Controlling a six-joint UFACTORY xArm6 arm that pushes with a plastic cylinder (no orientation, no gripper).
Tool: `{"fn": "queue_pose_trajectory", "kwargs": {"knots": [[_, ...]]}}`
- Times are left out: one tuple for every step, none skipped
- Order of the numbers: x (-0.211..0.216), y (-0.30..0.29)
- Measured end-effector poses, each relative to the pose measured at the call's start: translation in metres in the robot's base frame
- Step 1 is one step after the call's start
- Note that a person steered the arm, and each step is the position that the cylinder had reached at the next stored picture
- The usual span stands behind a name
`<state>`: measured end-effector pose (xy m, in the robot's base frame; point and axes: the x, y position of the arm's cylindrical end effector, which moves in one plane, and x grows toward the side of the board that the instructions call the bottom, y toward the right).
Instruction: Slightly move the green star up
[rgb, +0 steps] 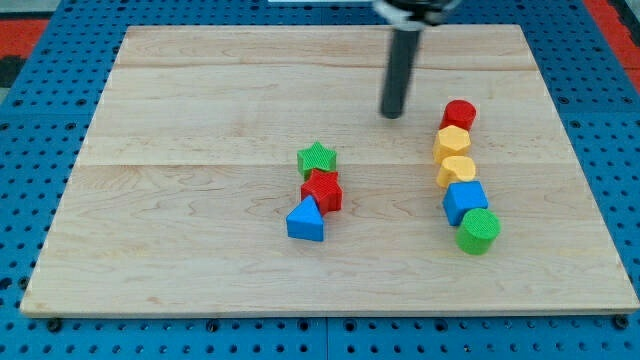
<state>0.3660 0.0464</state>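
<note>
The green star (317, 157) lies near the middle of the wooden board (180, 200). A red block (322, 190) touches it just below, and a blue triangular block (306, 220) sits below that. My tip (392, 114) is above and to the right of the green star, well apart from it, between the star and the right-hand column of blocks.
At the view's right a column runs top to bottom: a red cylinder (459, 114), a yellow hexagon (452, 142), a yellow block (456, 170), a blue block (465, 200) and a green cylinder (479, 230). Blue pegboard (40, 120) surrounds the board.
</note>
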Motion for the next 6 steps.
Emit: {"fn": "queue_pose_trajectory", "kwargs": {"knots": [[0.018,-0.083],[0.064,-0.132],[0.108,-0.155],[0.129,-0.115],[0.092,-0.084],[0.043,-0.069]]}}
